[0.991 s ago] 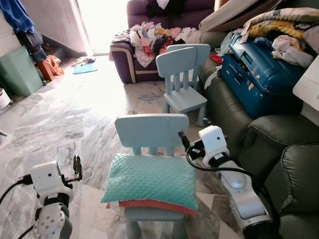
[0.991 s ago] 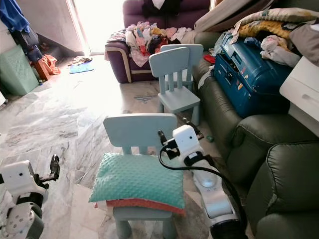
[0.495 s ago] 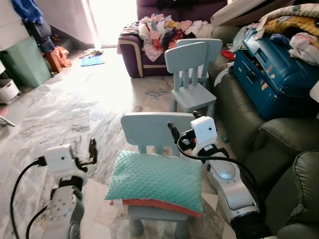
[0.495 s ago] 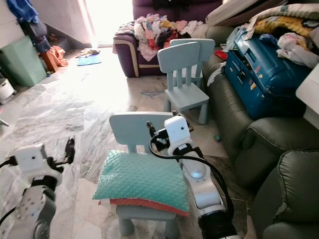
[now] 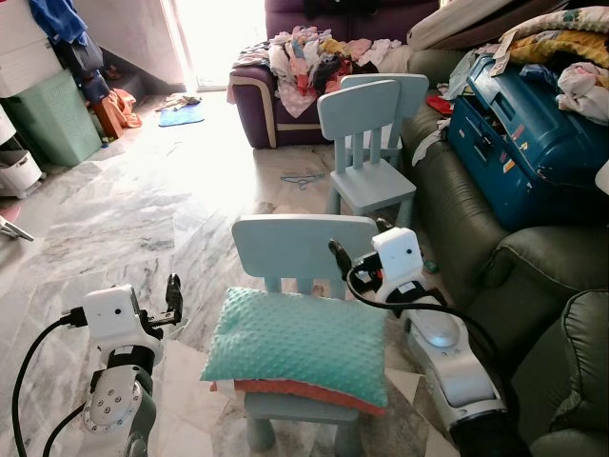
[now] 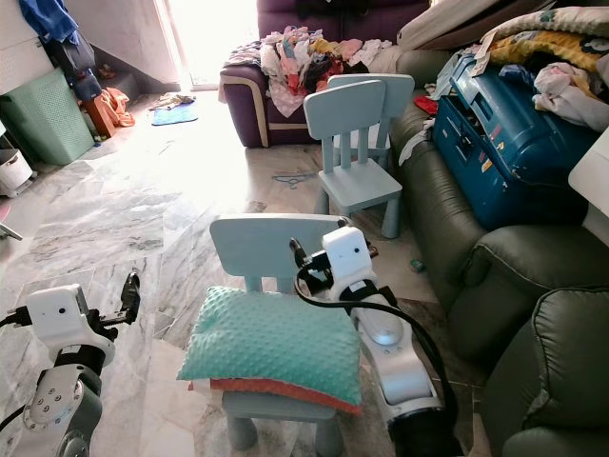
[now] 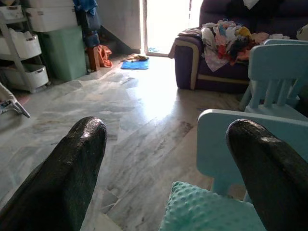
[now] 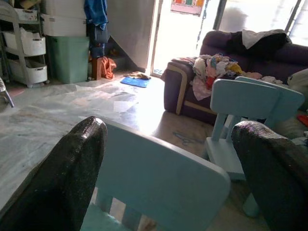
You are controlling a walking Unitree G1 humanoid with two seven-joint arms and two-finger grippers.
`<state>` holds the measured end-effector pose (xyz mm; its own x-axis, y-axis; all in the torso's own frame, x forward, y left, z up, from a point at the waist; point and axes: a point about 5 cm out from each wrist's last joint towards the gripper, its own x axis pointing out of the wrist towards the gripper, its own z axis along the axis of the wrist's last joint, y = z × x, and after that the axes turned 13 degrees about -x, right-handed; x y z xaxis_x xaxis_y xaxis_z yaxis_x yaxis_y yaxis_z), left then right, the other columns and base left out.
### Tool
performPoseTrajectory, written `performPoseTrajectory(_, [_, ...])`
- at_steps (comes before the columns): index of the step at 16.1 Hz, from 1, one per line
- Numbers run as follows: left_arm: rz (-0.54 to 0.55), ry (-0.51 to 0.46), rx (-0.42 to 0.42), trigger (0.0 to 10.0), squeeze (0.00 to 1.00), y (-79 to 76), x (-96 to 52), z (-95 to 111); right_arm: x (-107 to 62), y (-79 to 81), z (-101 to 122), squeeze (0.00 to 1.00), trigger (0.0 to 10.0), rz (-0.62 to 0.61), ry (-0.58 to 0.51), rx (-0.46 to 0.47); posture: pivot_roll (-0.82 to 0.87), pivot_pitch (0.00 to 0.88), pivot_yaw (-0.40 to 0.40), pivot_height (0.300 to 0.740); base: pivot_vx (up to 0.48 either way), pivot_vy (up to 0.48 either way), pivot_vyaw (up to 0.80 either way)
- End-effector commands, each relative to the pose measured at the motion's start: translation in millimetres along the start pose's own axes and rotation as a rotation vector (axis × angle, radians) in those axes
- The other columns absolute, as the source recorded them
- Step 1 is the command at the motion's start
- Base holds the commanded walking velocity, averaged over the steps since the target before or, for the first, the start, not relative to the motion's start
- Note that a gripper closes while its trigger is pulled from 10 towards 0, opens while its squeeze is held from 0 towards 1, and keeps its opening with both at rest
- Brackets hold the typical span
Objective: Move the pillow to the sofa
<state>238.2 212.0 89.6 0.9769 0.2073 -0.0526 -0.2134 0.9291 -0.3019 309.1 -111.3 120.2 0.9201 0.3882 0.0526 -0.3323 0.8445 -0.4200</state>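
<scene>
Between the two hands, on the seat of the near chair (image 5: 300,248): the teal pillow (image 5: 300,345), dimpled and plump, stacked on a thinner orange cushion (image 5: 285,390). Left hand (image 5: 173,295) well off its left edge, fingers spread, gripping nothing. Right hand (image 5: 340,259) just beyond the far right corner, by the chair back, likewise spread and unladen. Likely light, soft, sagging when lifted; best pinched at both short ends. Farther right of the right hand, the dark green sofa (image 5: 457,228), crowded by a blue suitcase (image 5: 514,143).
</scene>
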Motion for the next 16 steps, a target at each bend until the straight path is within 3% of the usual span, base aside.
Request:
performPoseTrajectory(1, [0.029,-0.03,0.011,10.0,0.0,6.8,-1.9,8,-1.8,-4.2,4,0.0,10.0,-0.012,-0.013,0.005,-0.15,0.007,0.075,0.74,0.0,0.0,0.0])
performPoseTrajectory(7, [0.034,-0.038,0.054,10.0,0.0,19.5,-12.1,5,-33.8,-10.1,-17,0.0,10.0,0.007,0.064,-0.028,-0.16,0.008,0.075,0.74,0.0,0.0,0.0])
performPoseTrajectory(12, [-0.002,-0.046,0.03,10.0,0.0,8.8,-8.2,6,-31.8,-8.8,-15,0.0,10.0,0.009,0.062,-0.025,-0.16,0.007,0.078,0.74,0.0,0.0,0.0])
performPoseTrajectory(16, [0.003,-0.034,0.029,10.0,0.0,9.3,-9.9,3,-32.7,-8.0,-15,0.0,10.0,0.009,0.062,-0.023,-0.16,0.009,0.079,0.74,0.0,0.0,0.0])
